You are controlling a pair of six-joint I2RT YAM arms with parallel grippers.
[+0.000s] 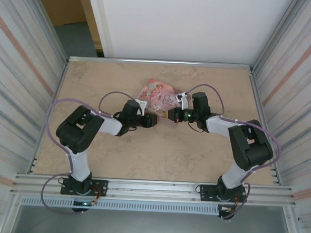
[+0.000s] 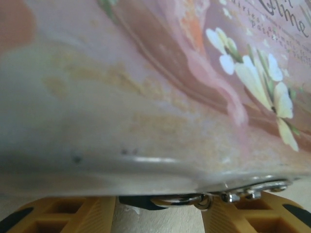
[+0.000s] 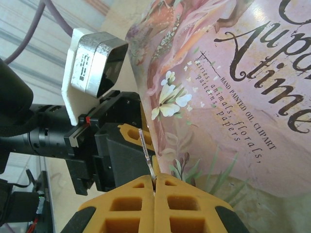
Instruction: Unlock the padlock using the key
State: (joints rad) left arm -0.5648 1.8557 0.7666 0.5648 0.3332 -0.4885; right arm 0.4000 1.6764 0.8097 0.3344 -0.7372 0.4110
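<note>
A pink decorated tin (image 1: 158,93) lies mid-table with both arms meeting at its near edge. In the left wrist view the tin (image 2: 146,73) looms very close. Under its rim hangs the padlock (image 2: 138,202), a small dark body with a silver shackle (image 2: 182,199). It sits between the spread yellow fingers (image 2: 68,216) of my left gripper (image 2: 160,216), which stands open and touches nothing I can see. My right gripper (image 3: 154,183) is shut on the key (image 3: 146,148). The thin silver blade sticks out past the tips, beside the tin (image 3: 233,97), toward the left gripper's finger (image 3: 127,133).
The stone-patterned table (image 1: 158,153) is fenced by ribbed metal walls left and right and a white panel behind. The left arm's white camera housing (image 3: 95,63) sits close ahead of the key. Purple cables loop over both arms.
</note>
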